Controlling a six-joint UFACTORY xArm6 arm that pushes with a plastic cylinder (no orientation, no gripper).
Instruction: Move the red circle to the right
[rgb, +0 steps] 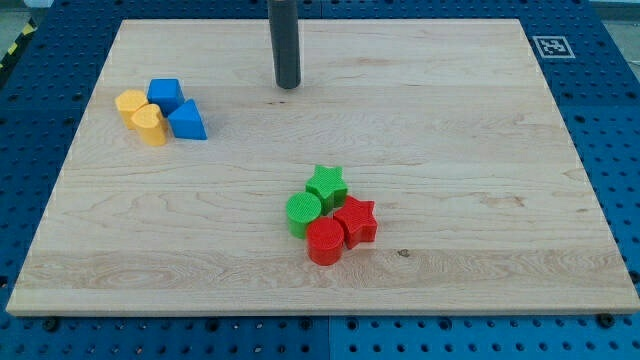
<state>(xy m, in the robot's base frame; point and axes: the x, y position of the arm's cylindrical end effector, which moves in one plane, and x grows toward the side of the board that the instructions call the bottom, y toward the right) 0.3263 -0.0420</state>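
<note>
The red circle (324, 242) lies on the wooden board (480, 150) below the centre, at the bottom of a tight cluster. It touches the green circle (303, 212) at its upper left and the red star (355, 221) at its right. A green star (326, 186) sits at the cluster's top. My tip (288, 85) is near the view's top, far above the cluster and slightly to its left, touching no block.
A second cluster lies at the upper left: a yellow hexagon-like block (130, 104), a yellow heart (150, 125), a blue cube-like block (165, 94) and a blue triangle (186, 121). A fiducial tag (549, 46) marks the board's top right corner.
</note>
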